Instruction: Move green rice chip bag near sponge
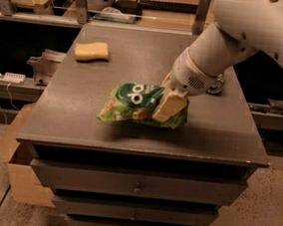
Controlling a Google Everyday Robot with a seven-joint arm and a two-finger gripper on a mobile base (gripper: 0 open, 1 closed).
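The green rice chip bag (128,104) is a crinkly bright green foil bag at the middle of the dark table (80,124). Its shadow lies just under it, so it hangs slightly off the surface. My gripper (169,105) is at the bag's right end, shut on it, with one cream finger (170,108) across the front of the bag. The pale yellow sponge (91,51) lies at the table's far left, well apart from the bag.
A drink can (215,85) lies at the right, mostly hidden behind my arm (223,43). Shelving with clutter (116,10) runs behind the table. A cardboard box (13,147) sits on the floor at the left. Drawers (137,187) are below the tabletop.
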